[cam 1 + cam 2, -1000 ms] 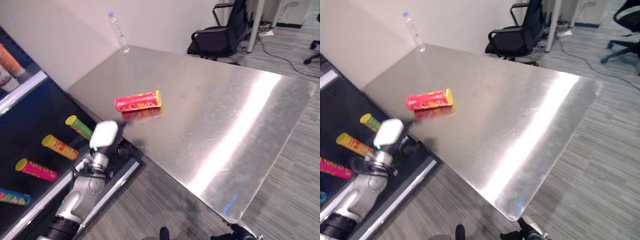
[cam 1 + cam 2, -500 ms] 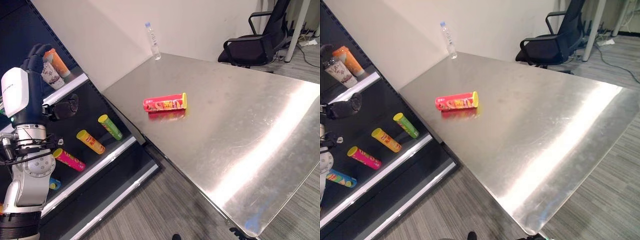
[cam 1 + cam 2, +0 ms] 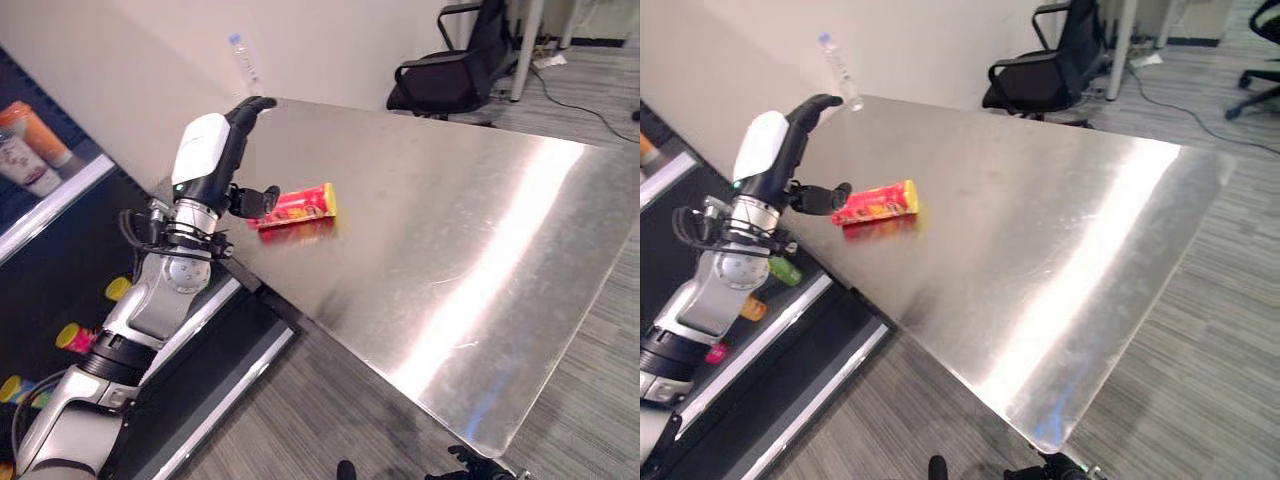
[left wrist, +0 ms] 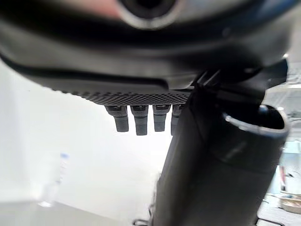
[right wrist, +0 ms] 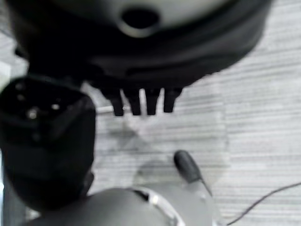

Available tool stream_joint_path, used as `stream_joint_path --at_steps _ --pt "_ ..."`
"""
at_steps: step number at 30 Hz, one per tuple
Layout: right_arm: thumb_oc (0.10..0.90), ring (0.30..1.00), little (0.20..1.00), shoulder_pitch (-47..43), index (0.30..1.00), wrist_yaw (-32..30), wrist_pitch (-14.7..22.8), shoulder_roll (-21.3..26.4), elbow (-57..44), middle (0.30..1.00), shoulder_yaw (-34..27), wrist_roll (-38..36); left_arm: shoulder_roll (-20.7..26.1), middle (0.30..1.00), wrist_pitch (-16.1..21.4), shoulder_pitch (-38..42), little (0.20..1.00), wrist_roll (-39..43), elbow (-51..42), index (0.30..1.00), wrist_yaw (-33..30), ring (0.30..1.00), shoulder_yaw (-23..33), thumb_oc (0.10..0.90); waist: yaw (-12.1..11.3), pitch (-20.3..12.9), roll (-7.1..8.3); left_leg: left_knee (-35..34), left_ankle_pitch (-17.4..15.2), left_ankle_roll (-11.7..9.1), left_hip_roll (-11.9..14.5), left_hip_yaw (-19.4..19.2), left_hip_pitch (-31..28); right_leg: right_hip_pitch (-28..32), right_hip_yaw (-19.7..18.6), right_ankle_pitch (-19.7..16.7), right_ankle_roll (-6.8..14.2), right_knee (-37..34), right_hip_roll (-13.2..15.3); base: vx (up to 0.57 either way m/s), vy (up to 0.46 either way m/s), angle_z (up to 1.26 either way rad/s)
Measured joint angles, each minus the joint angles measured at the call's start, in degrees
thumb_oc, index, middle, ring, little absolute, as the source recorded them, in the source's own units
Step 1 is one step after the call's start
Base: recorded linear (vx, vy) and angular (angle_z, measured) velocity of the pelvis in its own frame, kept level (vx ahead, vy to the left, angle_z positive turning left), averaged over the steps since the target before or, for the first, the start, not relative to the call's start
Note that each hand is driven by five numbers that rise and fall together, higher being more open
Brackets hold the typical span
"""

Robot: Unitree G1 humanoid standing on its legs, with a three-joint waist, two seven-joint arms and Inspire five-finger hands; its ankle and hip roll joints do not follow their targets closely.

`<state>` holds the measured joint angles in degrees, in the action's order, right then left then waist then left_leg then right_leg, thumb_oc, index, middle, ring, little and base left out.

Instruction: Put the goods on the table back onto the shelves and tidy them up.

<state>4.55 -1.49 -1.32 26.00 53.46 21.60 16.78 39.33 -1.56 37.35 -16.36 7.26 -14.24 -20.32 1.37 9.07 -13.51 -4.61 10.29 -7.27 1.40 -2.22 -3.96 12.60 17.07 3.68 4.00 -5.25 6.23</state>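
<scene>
One red can [image 3: 295, 205] lies on the worktop [image 3: 450, 230], left hand [image 3: 235, 150] open and empty just beside it; a glancing touch could roll it off the edge

wall [image 3: 330, 40]: plain, off-white | floor [image 3: 330, 400]: grey striped carpet | black office chair [image 3: 445, 80]: beyond steel table [image 3: 480, 230], near far edge | light: bright streak across tabletop

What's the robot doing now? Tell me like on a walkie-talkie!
Left hand open, raised over the table's edge beside the red chip can, not touching. Right hand open, idle. Can lying flat. Path clear.
</scene>
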Motion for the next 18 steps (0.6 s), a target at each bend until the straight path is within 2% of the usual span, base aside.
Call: stream_joint_path --at_steps 3,4,5,13,18 --pt "0.800 0.900 0.900 -0.03 0.900 -0.04 0.01 0.07 -0.21 0.900 0.43 -0.02 -1.35 0.900 -0.43 0.94 0.900 -0.19 2.76 0.900 0.00 0.900 -1.19 0.800 0.43 0.41 0.56 0.53 0.00 0.00 0.29 -0.53 -0.07 0.09 -0.20 0.00 0.00 0.01 -0.17 0.02 0.005 -0.13" --pt "0.800 0.900 0.900 -0.13 0.900 -0.03 0.00 0.03 -0.23 0.900 0.45 -0.02 -1.42 0.900 -0.56 0.98 0.900 -0.22 3.45 0.900 0.01 0.900 -1.66 0.800 0.62 0.15 0.21 0.70 0.00 0.00 0.34 -0.54 -0.06 0.26 -0.19 0.00 0.00 0.01 -0.25 0.00 0.000 0.00" --pt "0.800 0.900 0.900 -0.14 0.900 -0.03 0.02 0.00 -0.24 0.900 0.50 -0.01 -1.56 0.900 -0.91 1.02 0.900 -0.29 4.08 0.900 0.09 0.900 -2.25 0.800 0.89 0.48 0.66 0.99 0.00 0.00 0.41 -0.60 -0.05 0.30 -0.21 0.00 0.00 0.01 -0.28 0.02 0.007 -0.03" --pt "0.800 0.900 0.900 -0.41 0.900 -0.04 -0.01 -0.23 -0.26 0.900 0.94 -0.06 -2.01 0.900 -1.90 1.81 0.900 -0.80 7.70 0.900 1.43 0.900 -4.87 0.800 0.91 1.20 1.66 2.93 0.00 0.01 0.75 -0.75 0.21 0.92 -0.41 0.00 0.00 0.03 -0.54 0.00 0.000 -0.02" --pt "0.800 0.900 0.900 -1.33 0.900 0.05 -0.12 -0.50 -0.27 0.900 2.78 -0.04 -2.02 0.900 -3.55 5.66 0.900 -1.79 15.31 0.900 2.30 0.900 -7.58 0.800 0.97 1.20 3.19 3.33 -0.01 0.01 0.96 -1.28 0.31 0.83 -1.31 -0.01 0.00 0.04 -0.67 0.01 -0.001 -0.05"
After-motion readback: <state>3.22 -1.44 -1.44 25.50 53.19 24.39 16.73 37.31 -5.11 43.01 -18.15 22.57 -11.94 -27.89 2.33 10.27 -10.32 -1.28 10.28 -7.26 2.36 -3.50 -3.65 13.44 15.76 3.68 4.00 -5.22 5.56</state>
